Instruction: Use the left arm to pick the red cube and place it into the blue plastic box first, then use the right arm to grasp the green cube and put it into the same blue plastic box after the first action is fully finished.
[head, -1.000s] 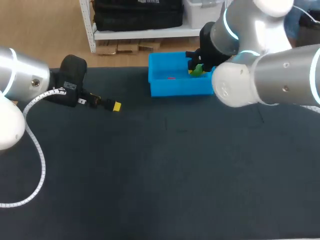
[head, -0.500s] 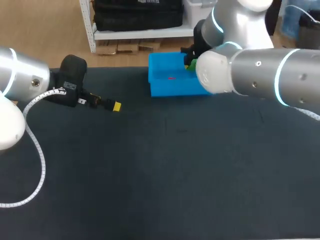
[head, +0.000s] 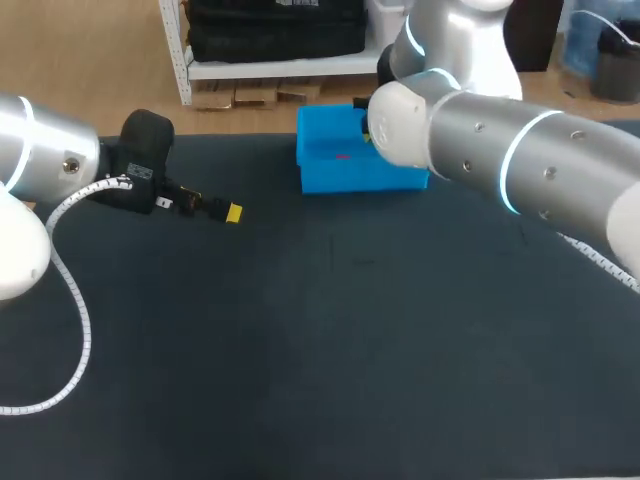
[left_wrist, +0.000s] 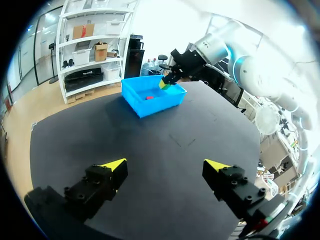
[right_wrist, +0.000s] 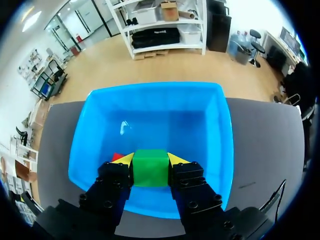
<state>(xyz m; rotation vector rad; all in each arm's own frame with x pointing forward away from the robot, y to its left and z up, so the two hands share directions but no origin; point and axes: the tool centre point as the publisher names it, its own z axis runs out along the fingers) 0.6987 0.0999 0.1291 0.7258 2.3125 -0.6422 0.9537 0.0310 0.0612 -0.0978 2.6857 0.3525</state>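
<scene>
The blue plastic box (head: 318, 180) stands at the table's far edge. A small red cube (head: 343, 155) lies inside it, also seen as the red cube (right_wrist: 117, 157) just beside my right finger. My right gripper (right_wrist: 151, 164) is shut on the green cube (right_wrist: 151, 168) and holds it above the blue box (right_wrist: 150, 90). In the head view my right arm hides that gripper and cube. In the left wrist view the green cube (left_wrist: 165, 84) hangs over the box (left_wrist: 150, 106). My left gripper (left_wrist: 165, 165) is open and empty, high over the table at the left (head: 215, 208).
The dark table mat (head: 330, 330) spreads in front of the box with nothing else on it. My right arm's thick forearm (head: 500, 150) crosses over the table's right rear part.
My right arm has swung leftward over the blue box, carrying the green cube along. The left arm has kept still.
</scene>
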